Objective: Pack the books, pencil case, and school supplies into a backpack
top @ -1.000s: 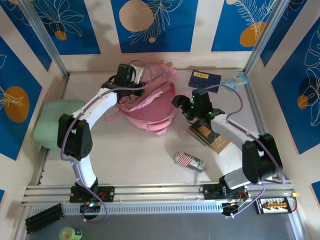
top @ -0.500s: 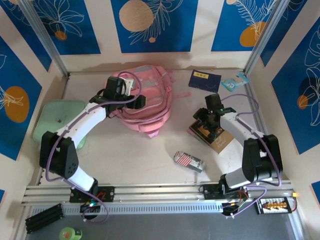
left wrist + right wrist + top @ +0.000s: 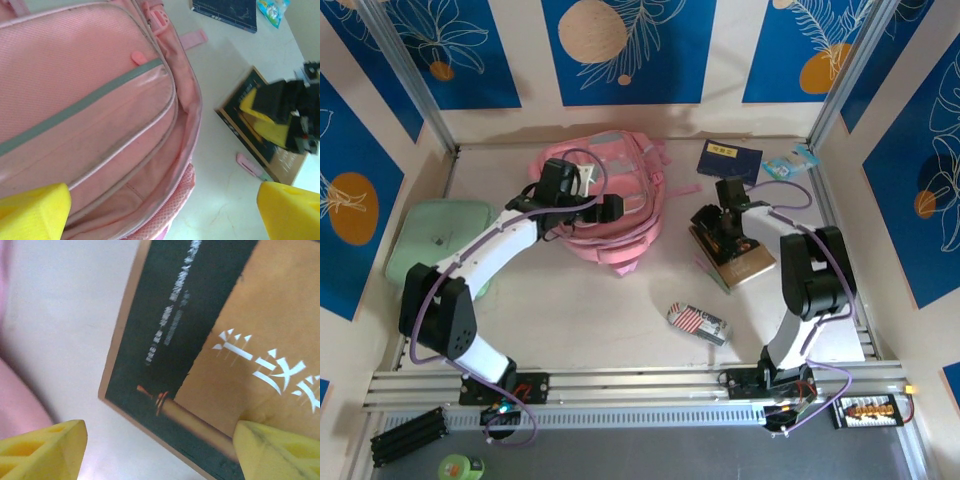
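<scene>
The pink backpack lies flat at the back centre, its front panel down over the main compartment. My left gripper hovers open over that panel, holding nothing. The tan-and-black notebook lies to the right of the bag. My right gripper is open and low over the notebook's near-left corner, one fingertip above the cover and the other beside the edge. A navy book lies at the back. The striped pencil case sits nearer the front. The green pen with a pink end lies beside the notebook.
A mint-green flat case rests at the left wall. A light-blue packet lies at the back right corner, next to the navy book. Bare tabletop stretches across the front centre.
The backpack, held up a second ago, now lies flat with its front panel down. My left gripper has shifted right over that panel. My right gripper swung out over the notebook and came back to its left corner.
</scene>
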